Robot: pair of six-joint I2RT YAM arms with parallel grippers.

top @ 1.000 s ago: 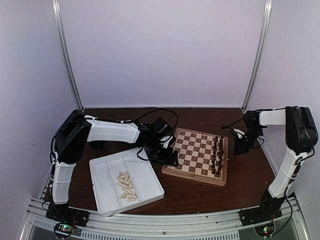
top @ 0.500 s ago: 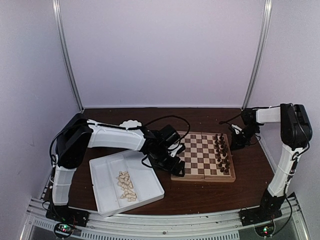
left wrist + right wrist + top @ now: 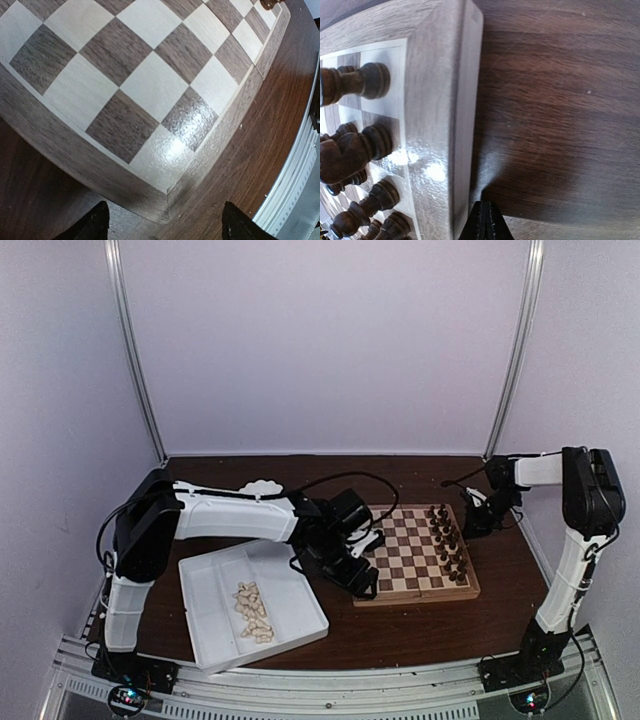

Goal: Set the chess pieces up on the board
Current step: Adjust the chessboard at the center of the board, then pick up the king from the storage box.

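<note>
On the brown table [image 3: 400, 630], one board [image 3: 415, 552] lies between the left pincer [image 3: 166, 224], released, and the right pincer [image 3: 485, 221], clenched shut.

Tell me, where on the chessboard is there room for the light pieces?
The board has bare squares across its left and middle, between the dark pieces along its right side and the left tool at its near-left corner. That right side is crowded, with the right tool beside it.

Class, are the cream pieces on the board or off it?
Off: the cream pieces lie in the tray; only dark pieces stand on the board.
</note>
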